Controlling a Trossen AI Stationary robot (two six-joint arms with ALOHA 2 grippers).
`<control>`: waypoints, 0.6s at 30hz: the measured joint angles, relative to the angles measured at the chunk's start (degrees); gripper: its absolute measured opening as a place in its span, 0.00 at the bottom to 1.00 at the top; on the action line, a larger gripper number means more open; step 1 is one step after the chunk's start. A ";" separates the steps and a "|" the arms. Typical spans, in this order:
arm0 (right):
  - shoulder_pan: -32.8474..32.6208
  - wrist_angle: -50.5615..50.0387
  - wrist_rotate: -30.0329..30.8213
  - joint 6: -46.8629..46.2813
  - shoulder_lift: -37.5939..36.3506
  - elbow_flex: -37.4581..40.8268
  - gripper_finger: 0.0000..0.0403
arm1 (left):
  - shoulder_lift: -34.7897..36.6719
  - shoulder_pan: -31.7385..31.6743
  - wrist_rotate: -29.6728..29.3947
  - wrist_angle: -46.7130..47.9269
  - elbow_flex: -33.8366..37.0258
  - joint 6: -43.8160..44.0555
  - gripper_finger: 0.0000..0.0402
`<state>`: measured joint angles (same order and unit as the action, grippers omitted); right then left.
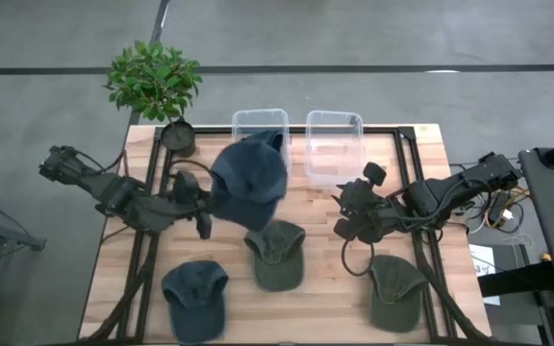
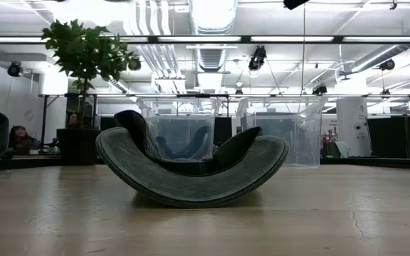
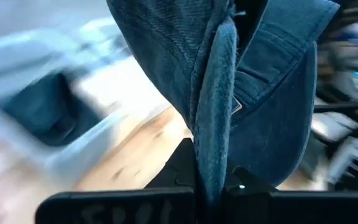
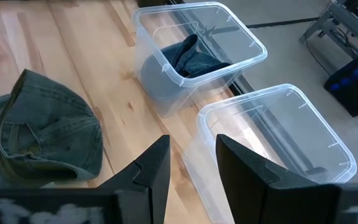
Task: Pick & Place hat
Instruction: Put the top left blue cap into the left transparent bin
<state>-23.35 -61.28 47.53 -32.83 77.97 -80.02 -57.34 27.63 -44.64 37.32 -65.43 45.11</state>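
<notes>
Blue hat [image 1: 249,178] hangs above the worktop [image 1: 325,298] near the left clear bin [image 1: 260,123], covering part of its rim. The left hand [image 3: 211,186] pinches its fabric, and the fingertips are hidden by cloth. The right hand [image 4: 191,163] waits with fingers spread, holding nothing.

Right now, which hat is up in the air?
The blue hat pinched in the left gripper. The other three hats lie on the table.

The left pincer [image 1: 203,213] is clamping tight at mid-left above the surface [image 1: 325,298]; the right pincer [image 1: 346,210] is hovering mid-right, fingers [image 4: 247,171] parted.
</notes>
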 joint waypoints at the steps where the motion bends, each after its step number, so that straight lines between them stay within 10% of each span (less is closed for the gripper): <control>1: 0.00 0.01 0.00 0.03 0.00 0.12 0.31 | 0.57 0.08 1.16 -4.60 0.99 -4.68 0.01; 9: 0.00 -0.04 0.00 0.21 0.00 0.86 0.31 | 5.03 0.12 18.38 -45.14 11.75 -31.42 0.01; 18: 0.00 -0.02 0.02 0.56 0.00 0.93 0.31 | 6.29 0.12 35.37 -81.38 23.71 -39.22 0.01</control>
<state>-23.35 -61.30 47.55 -32.27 77.97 -79.09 -51.05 27.75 -9.27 -44.05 -41.71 5.90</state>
